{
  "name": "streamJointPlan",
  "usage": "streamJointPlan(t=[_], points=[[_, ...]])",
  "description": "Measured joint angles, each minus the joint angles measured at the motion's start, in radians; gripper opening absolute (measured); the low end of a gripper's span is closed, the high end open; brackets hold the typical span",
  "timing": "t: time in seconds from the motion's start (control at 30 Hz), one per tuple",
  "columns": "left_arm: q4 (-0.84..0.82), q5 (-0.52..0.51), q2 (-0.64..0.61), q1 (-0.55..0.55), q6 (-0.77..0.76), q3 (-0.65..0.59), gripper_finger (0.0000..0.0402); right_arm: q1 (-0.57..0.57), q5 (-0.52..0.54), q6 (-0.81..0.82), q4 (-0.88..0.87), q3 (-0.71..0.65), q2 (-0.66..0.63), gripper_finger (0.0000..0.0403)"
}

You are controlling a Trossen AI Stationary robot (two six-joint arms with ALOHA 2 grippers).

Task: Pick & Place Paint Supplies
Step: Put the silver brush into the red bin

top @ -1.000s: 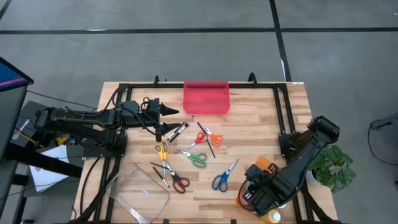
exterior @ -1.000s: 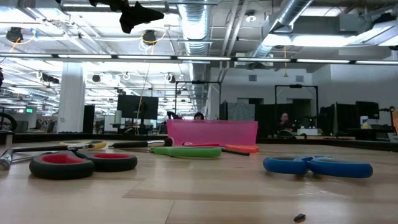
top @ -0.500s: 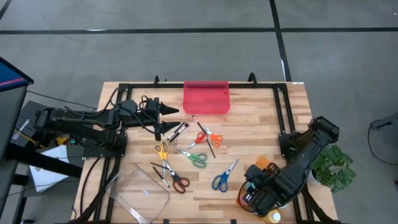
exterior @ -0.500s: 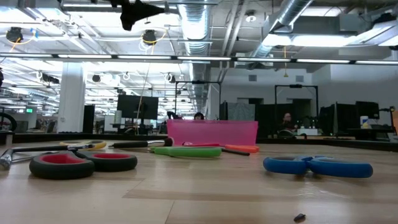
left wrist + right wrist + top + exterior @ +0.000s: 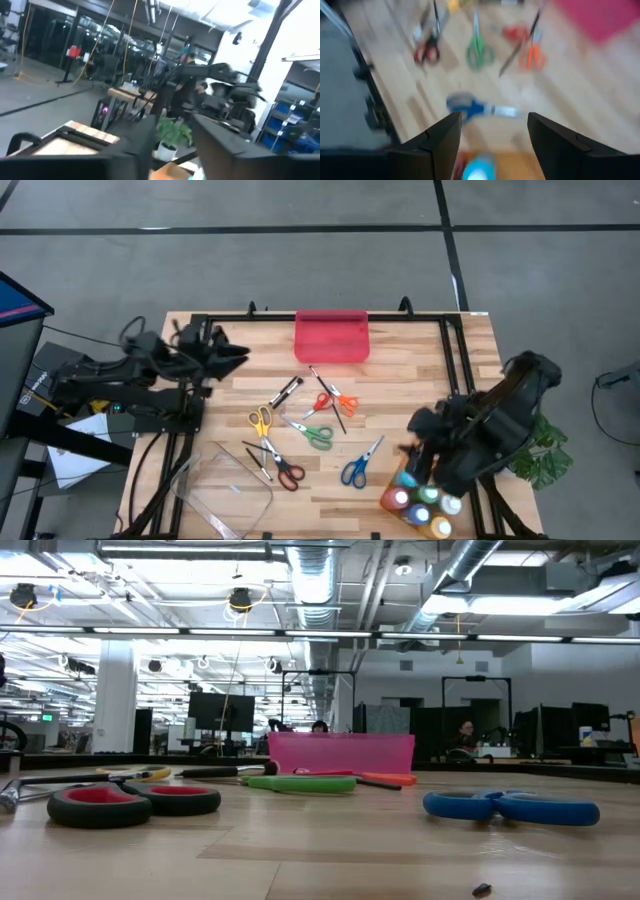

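scissors [image 5: 356, 464] lie scattered mid-worktop [image 5: 420, 370]; paint bottles [image 5: 420, 502] cluster at the near right corner. right tool [image 5: 492, 132], fingers apart, hangs well above them, clear of the bottles. left tool [image 5: 236, 355]: cannot tell.

A red tray [image 5: 332, 336] sits at the far edge of the wooden table [image 5: 420, 380], which has a black frame [image 5: 300, 318] around it. A clear tray [image 5: 225, 490] lies at the near left corner. A potted plant [image 5: 540, 452] stands just off the table's right side, and grey floor [image 5: 300, 250] lies beyond
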Motion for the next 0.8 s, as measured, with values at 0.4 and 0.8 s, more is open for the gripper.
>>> streamJointPlan(t=[0.4,0.8], points=[[-0.163,0.0,-0.243,0.0,0.026,0.0,0.0002,-0.061,0.338,-0.431,0.009,-0.005,-0.307,0.0075],[-0.241,-0.04,-0.286,0.0,0.023,0.0,0.0001,-0.07,0.411,-0.761,0.301,-0.33,-0.769,0.0002]])
